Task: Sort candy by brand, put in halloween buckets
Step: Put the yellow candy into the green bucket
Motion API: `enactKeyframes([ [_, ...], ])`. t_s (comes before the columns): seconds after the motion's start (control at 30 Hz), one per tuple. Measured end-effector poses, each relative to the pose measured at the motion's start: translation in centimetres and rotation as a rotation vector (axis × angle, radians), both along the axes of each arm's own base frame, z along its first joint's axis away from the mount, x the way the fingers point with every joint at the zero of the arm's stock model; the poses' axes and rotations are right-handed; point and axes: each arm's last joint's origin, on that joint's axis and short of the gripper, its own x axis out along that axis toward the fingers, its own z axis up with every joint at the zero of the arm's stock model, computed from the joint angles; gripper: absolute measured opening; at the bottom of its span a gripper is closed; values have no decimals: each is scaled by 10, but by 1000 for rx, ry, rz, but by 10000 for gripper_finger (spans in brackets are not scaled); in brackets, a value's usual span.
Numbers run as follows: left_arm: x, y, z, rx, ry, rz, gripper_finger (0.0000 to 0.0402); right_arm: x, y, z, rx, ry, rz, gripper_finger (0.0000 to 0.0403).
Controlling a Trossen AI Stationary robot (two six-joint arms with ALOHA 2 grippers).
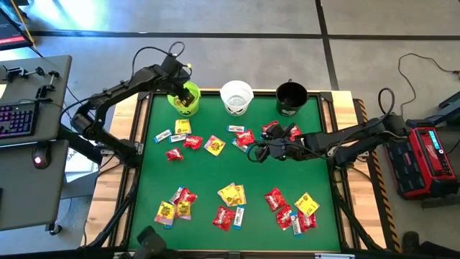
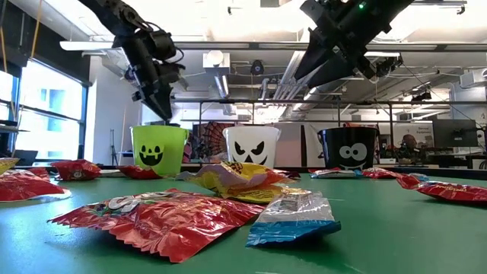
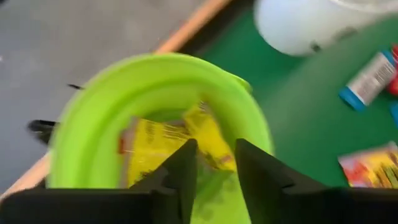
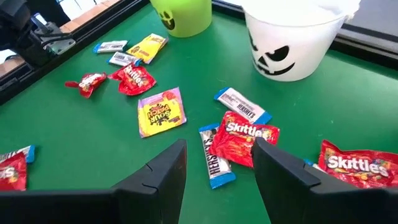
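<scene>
Three halloween buckets stand in a row at the table's far edge: lime green (image 1: 184,101), white (image 1: 236,97) and black (image 1: 291,97). My left gripper (image 3: 216,149) hangs open just above the green bucket's (image 3: 93,112) mouth, fingers slanting down. Yellow packets (image 3: 165,146) lie inside the bucket, below the fingers. My right gripper (image 4: 217,152) hovers open over the table's middle right, above a red packet (image 4: 244,138) and a blue-and-white bar (image 4: 214,163) that lie flat on the green mat. More candy (image 1: 230,194) of all three kinds is scattered over the mat.
Candy groups lie left of centre (image 1: 183,137), at the near left (image 1: 176,205) and the near right (image 1: 295,208). A wooden rim (image 1: 140,108) frames the mat. A desk with a keyboard (image 1: 18,119) stands off the left side, and a red case (image 1: 428,158) off the right.
</scene>
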Motion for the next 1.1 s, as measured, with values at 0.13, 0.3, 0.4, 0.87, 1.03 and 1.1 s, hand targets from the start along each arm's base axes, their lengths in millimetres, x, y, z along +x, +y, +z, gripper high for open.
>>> enactKeyframes([
  [0.13,13,-16,1,3,20,-122,43,0,1,0,17,3,21,153],
  [0.3,29,-45,17,67,-25,-252,3,0,6,-1,37,7,60,121],
  [0.4,36,-68,29,98,-78,-370,4,0,9,-2,106,21,138,96],
  [0.87,67,-182,33,-78,-161,-751,0,-15,29,-14,181,253,381,2],
  [1.03,77,-231,23,-86,-208,-747,0,-16,40,-17,161,233,436,0],
  [1.1,80,-249,17,-92,-248,-742,0,-15,46,-19,169,189,473,0],
])
